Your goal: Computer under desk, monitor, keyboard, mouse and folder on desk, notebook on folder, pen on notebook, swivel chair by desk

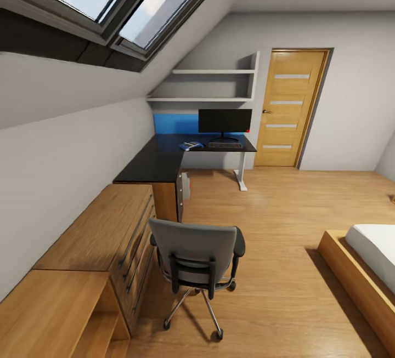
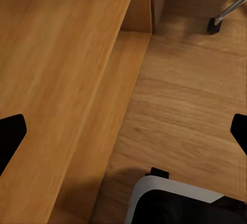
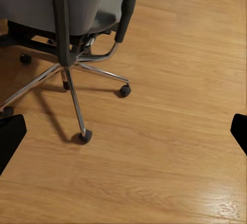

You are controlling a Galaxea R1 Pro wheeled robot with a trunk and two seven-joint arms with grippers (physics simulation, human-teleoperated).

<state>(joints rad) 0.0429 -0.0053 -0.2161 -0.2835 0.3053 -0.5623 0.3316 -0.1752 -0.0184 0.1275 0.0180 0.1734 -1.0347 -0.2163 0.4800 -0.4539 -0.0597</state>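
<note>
The swivel chair (image 1: 197, 254) stands on the floor in front of me, its grey back towards me, a good way short of the black desk (image 1: 156, 163). On the desk stands the monitor (image 1: 225, 121) with the keyboard (image 1: 225, 145) in front of it. The blue folder (image 1: 190, 146) lies left of the keyboard with something small on top, too small to make out. A light-grey box, the computer (image 1: 185, 183), shows under the desk. My left gripper (image 2: 123, 134) hangs open over a wooden surface. Near the swivel chair's (image 3: 67, 13) metal base my right gripper (image 3: 123, 131) is open and holds nothing.
A wooden chest of drawers (image 1: 104, 232) and a lower wooden shelf unit (image 1: 49, 314) run along the left wall up to the desk. A bed (image 1: 362, 270) stands at the right. A wooden door (image 1: 291, 108) is to the right of the desk. Open floor (image 1: 274, 226) lies between chair and bed.
</note>
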